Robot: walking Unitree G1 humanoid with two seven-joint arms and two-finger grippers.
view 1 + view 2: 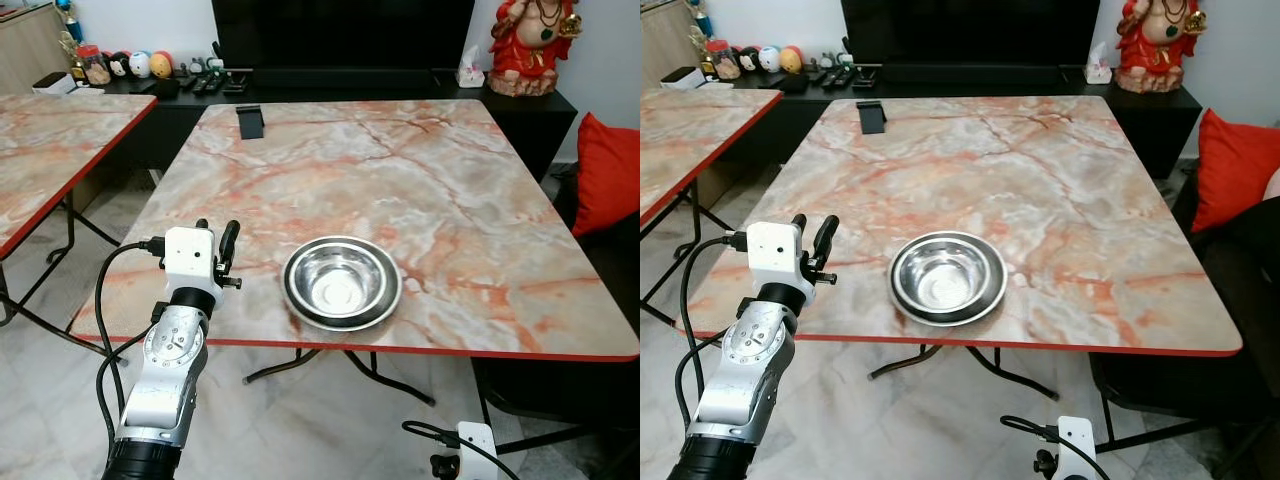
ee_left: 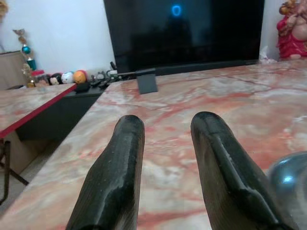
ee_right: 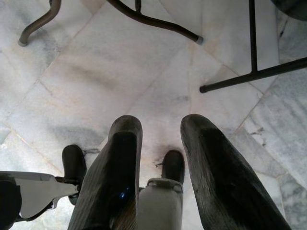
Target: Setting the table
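A shiny steel bowl (image 1: 342, 282) sits empty near the front edge of the marble-patterned table (image 1: 420, 170), which has a red rim. My left gripper (image 1: 217, 235) is raised over the table's front left part, a short way left of the bowl and apart from it. Its two black fingers are open with nothing between them. In the left wrist view the left gripper (image 2: 168, 122) points across the tabletop, and the bowl's rim (image 2: 290, 182) shows beside one finger. My right gripper (image 3: 160, 122) hangs low beside the table, open over the tiled floor.
A small black stand (image 1: 250, 120) is at the table's far left. A second marble table (image 1: 50, 150) stands to the left across a gap. Behind are a dark console with a TV (image 1: 340, 40), a red statue (image 1: 530, 45) and a red cushion (image 1: 608, 175) to the right.
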